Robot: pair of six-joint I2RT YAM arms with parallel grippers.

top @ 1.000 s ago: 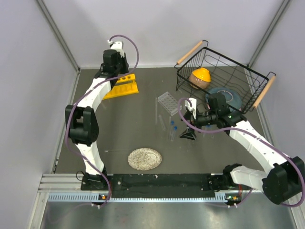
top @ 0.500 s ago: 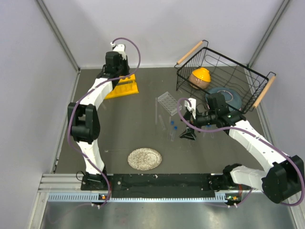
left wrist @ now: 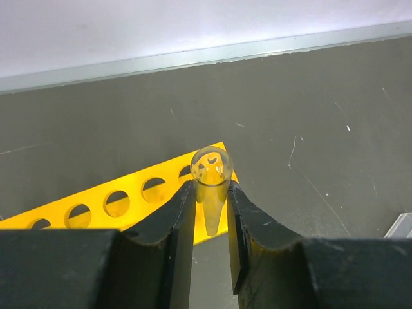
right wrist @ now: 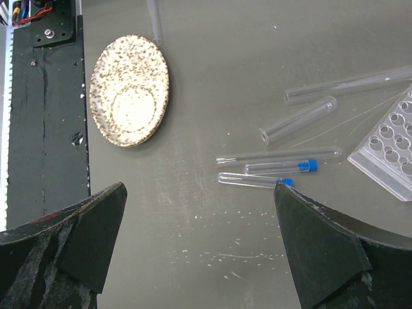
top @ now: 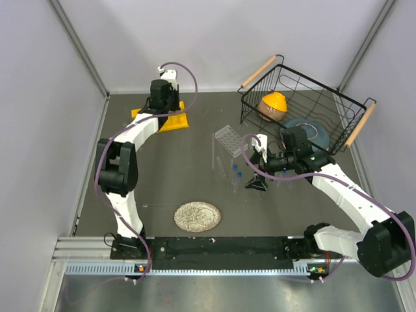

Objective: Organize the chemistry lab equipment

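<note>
Our left gripper (left wrist: 210, 222) is loosening its grip on a thin clear glass tube (left wrist: 211, 168), upright with its round rim facing the wrist camera, over the end of the yellow rack (left wrist: 122, 203) with its row of round holes. We see our right gripper (top: 255, 182) hanging with its black fingers spread wide above the matte grey table (right wrist: 193, 38), where two slim blue-capped vials (right wrist: 280, 168) and loose tubes (right wrist: 299, 119) lie flat beside the clear grid rack (right wrist: 389, 154), well apart from the speckled plate (right wrist: 129, 90).

The right gripper (right wrist: 198, 193), spread wide, frames a speckled plate (right wrist: 129, 90), test tubes (right wrist: 299, 119), blue-capped vials (right wrist: 280, 167) and clear grid rack (right wrist: 389, 154).
</note>
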